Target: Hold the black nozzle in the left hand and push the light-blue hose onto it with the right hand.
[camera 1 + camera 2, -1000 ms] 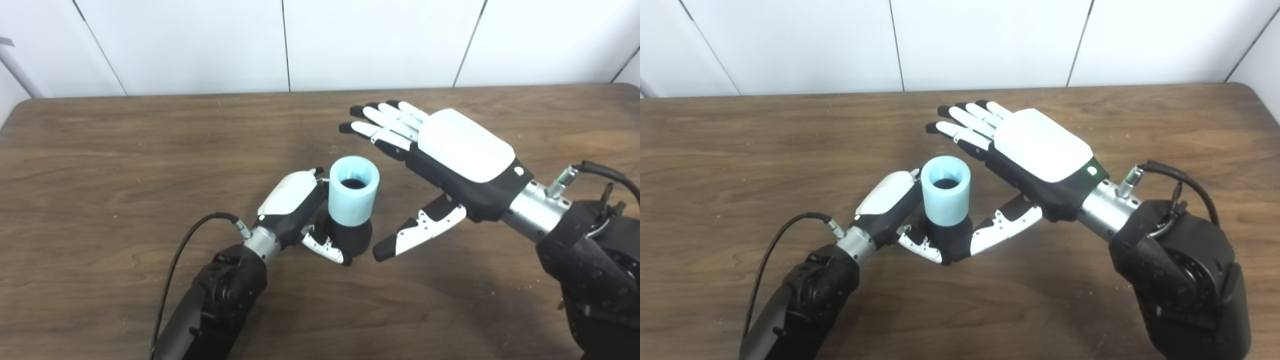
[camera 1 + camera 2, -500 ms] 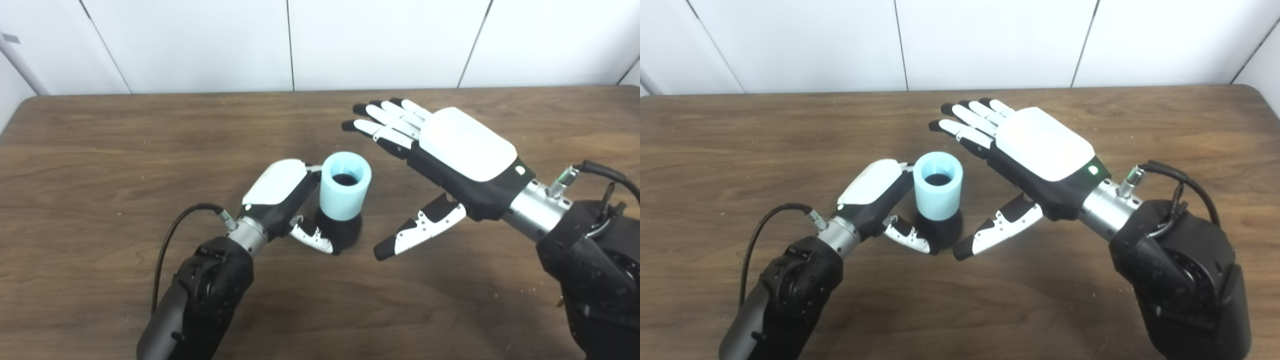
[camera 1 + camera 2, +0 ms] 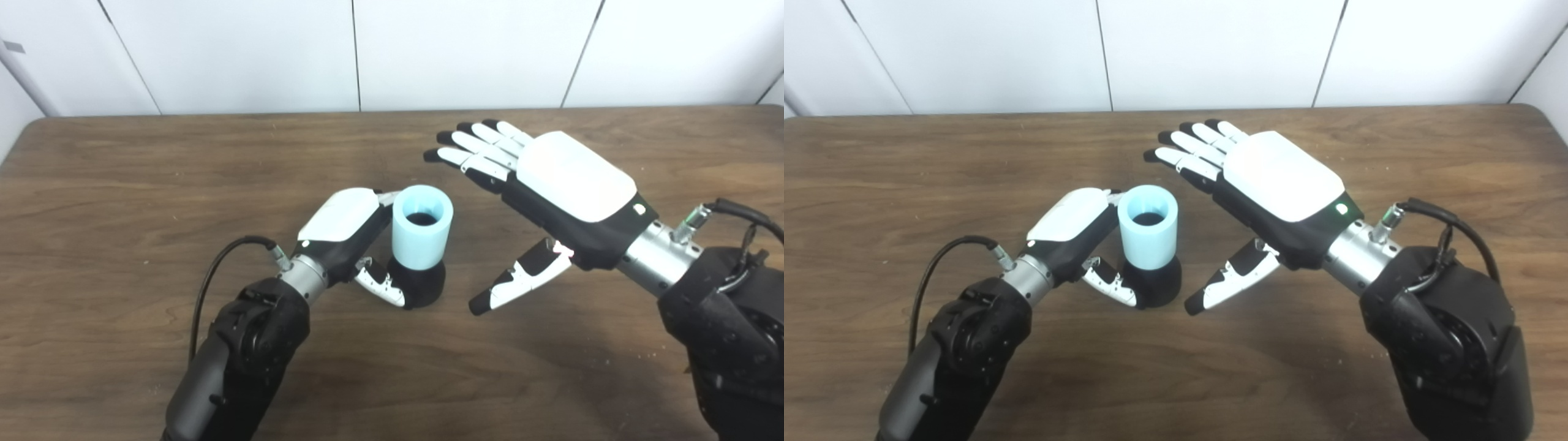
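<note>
Light-blue hose [image 3: 422,228] stood upright on the black nozzle [image 3: 421,286], its open end up, near the middle of the wooden table [image 3: 122,184]; no writing could be read on either. The left hand [image 3: 346,236] was opening around the nozzle's base, thumb across its front. Just right of them, the right hand [image 3: 554,184] hovered empty, fingers spread wide.

- A dark brown wood-grain table [image 3: 122,184] fills the near scene.
- A white panelled wall [image 3: 245,55] with thin dark vertical seams runs along the far edge.
</note>
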You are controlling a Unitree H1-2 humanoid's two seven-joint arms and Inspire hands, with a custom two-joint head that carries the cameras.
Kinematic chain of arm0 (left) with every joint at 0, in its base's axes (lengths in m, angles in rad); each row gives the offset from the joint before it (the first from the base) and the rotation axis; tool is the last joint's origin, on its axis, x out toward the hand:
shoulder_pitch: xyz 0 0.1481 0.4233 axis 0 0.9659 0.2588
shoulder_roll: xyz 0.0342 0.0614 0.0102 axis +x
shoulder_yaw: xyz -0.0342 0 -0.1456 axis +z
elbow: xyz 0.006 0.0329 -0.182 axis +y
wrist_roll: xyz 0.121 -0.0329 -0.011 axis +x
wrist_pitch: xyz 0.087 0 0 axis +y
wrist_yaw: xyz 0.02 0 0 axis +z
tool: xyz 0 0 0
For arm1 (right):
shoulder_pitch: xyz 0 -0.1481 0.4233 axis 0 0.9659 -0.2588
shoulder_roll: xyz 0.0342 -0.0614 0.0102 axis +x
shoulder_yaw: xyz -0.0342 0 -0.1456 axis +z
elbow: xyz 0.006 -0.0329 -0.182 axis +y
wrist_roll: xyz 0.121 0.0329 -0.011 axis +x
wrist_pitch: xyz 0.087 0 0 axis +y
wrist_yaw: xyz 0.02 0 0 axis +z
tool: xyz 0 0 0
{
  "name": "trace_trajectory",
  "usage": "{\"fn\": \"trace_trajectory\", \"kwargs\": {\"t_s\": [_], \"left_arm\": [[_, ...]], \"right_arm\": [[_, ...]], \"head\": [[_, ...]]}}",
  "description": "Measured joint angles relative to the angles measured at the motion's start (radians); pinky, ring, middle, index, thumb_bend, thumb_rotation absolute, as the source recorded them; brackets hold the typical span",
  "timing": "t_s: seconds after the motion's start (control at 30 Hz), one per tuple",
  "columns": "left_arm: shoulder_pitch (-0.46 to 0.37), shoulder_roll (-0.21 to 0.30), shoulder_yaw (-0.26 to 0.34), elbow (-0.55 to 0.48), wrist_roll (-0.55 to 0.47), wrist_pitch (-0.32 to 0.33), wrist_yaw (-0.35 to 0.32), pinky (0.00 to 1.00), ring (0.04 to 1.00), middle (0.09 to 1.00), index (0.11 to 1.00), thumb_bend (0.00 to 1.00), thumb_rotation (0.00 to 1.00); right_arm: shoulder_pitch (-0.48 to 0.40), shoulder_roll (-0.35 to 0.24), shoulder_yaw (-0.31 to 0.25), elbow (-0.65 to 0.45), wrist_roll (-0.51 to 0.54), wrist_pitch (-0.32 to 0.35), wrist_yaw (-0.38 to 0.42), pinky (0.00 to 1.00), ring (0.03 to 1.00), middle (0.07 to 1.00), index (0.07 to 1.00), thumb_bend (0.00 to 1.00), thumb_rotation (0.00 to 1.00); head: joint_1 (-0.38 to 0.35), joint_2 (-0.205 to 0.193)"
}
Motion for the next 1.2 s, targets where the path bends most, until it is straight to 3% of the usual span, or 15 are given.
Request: {"fn": "trace_trajectory", "kwargs": {"t_s": [0.17, 0.37, 0.53, 0.77, 0.83, 1.0, 1.1, 1.2], "left_arm": [[-0.004, 0.009, 0.024, 0.0, -0.015, 0.003, -0.028, 1.0, 0.92, 0.912, 0.877, 1.0, 0.11], [-0.04, 0.058, 0.055, 0.0, -0.034, 0.041, -0.094, 1.0, 0.97, 0.96, 0.925, 1.0, 0.19], [-0.067, 0.101, 0.058, -0.022, -0.036, 0.07, -0.167, 1.0, 0.99, 0.975, 0.938, 1.0, 0.18], [-0.114, 0.149, 0.094, -0.132, -0.063, 0.141, -0.285, 1.0, 1.0, 0.977, 0.939, 1.0, 0.16], [-0.121, 0.166, 0.114, -0.15, -0.076, 0.161, -0.303, 1.0, 1.0, 0.977, 0.94, 1.0, 0.16], [-0.114, 0.184, 0.182, -0.158, -0.14, 0.167, -0.291, 1.0, 0.996, 0.972, 0.938, 1.0, 0.22], [-0.085, 0.185, 0.256, -0.151, -0.187, 0.134, -0.209, 1.0, 0.984, 0.958, 0.928, 1.0, 0.24], [-0.04, 0.183, 0.318, -0.134, -0.236, 0.117, -0.137, 0.92, 0.953, 0.925, 0.906, 0.92, 0.2]], "right_arm": [[0.002, 0.0, -0.001, 0.006, -0.001, 0.0, -0.002, 1.0, 0.989, 0.961, 0.92, 0.77, 0.4], [0.005, -0.001, -0.006, 0.011, -0.001, -0.004, -0.009, 1.0, 0.987, 0.96, 0.919, 0.8, 0.37], [0.016, -0.002, -0.011, 0.022, -0.002, -0.013, -0.028, 1.0, 0.985, 0.958, 0.92, 0.81, 0.34], [0.032, -0.014, -0.03, 0.062, 0.021, -0.026, -0.051, 1.0, 0.98, 0.951, 0.92, 0.74, 0.5], [0.036, -0.019, -0.041, 0.075, 0.035, -0.027, -0.062, 1.0, 0.979, 0.949, 0.92, 0.67, 0.56], [0.038, -0.041, -0.092, 0.165, 0.096, -0.048, -0.138, 0.91, 0.934, 0.925, 0.888, 0.5, 0.62], [0.072, -0.031, -0.145, 0.261, 0.127, -0.053, -0.234, 0.85, 0.908, 0.912, 0.876, 0.53, 0.55], [0.124, 0.003, -0.158, 0.326, 0.166, -0.051, -0.304, 0.79, 0.891, 0.912, 0.869, 0.56, 0.46]], "head": [[0.002, -0.005], [0.005, -0.009], [0.005, -0.011], [0.006, -0.009], [0.006, -0.009], [0.008, -0.011], [0.003, -0.011], [0.0, -0.011]]}}
